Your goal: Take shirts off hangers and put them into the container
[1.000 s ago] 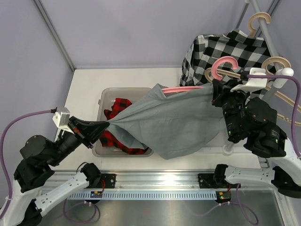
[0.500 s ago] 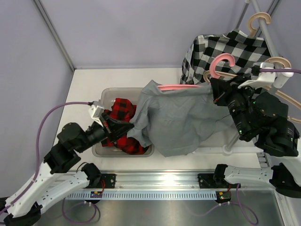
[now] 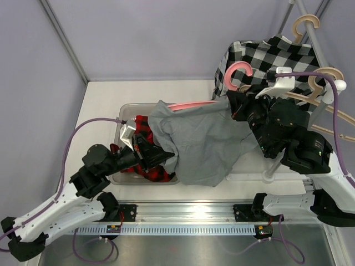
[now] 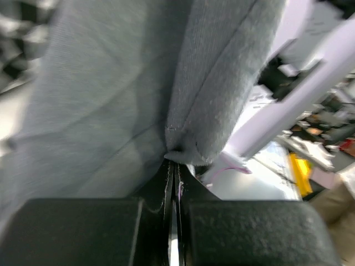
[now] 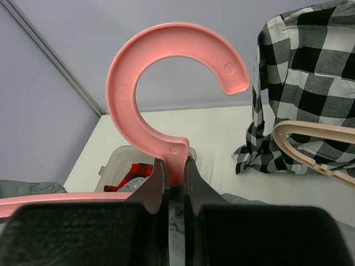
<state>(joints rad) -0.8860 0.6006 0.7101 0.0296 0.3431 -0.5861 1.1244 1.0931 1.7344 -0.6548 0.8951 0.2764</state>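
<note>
A plain grey shirt [image 3: 208,138] hangs from a pink hanger [image 3: 235,76] and drapes over the right side of the container [image 3: 118,119]. My right gripper [image 3: 231,105] is shut on the pink hanger's neck [image 5: 175,158], just below its hook. Over the container, my left gripper [image 3: 162,159] is shut on a folded edge of the grey shirt [image 4: 188,138]. A red-and-black plaid shirt [image 3: 145,124] lies inside the container. Behind, the black-and-white checked shirt [image 3: 266,55] hangs on a tan hanger [image 3: 307,22].
A second tan hanger [image 3: 327,75] hangs bare at the right, beside the rack's grey pole [image 3: 270,173]. Lilac walls close in the white table [image 3: 102,105] at the back and left. An aluminium rail [image 3: 183,213] runs along the near edge.
My left gripper has moved right over the container with the grey shirt's edge, and the cloth has bunched up. My right gripper has carried the pink hanger to the left.
</note>
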